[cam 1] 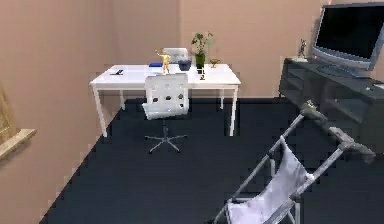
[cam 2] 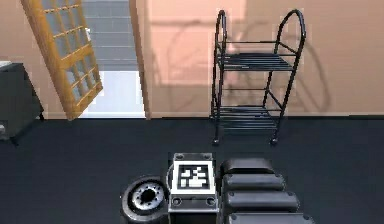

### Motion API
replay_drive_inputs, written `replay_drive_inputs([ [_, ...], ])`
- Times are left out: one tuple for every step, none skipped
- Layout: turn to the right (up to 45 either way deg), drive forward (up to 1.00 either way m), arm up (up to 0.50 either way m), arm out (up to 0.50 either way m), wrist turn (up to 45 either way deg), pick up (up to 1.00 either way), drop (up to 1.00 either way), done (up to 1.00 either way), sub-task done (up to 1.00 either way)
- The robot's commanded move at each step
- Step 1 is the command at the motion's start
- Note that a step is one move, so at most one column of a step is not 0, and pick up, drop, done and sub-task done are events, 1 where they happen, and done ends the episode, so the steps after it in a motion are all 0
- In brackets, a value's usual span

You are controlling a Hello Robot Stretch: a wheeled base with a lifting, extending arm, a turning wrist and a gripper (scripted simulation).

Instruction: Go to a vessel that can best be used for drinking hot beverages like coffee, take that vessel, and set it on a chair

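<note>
Dark blue vessel [cam 1: 184, 63]: stands on white desk [cam 1: 130, 78], between small statue [cam 1: 165, 62] and potted plant [cam 1: 201, 48], beyond white office chair [cam 1: 165, 98]. Gripper [cam 2: 146, 198]: dark body at arm side view's bottom, well apart from vessel; fingers indistinct, hold cannot be told.

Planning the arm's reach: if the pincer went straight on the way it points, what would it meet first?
The pincer shows no clear heading. Straight outward, the dark floor looks free to the wall between the doorway and the black rack, which stands close to that line.
</note>
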Motion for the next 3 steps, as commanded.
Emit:
replay_drive_inputs([
  [-9.0, 0.0, 0.0, 0.0, 0.0, 0.0, 0.0, 0.0, 0.0],
  [0.0, 0.55, 0.0, 0.0, 0.0, 0.0, 0.0, 0.0, 0.0],
  [3.0, 0.0, 0.0, 0.0, 0.0, 0.0, 0.0, 0.0, 0.0],
])
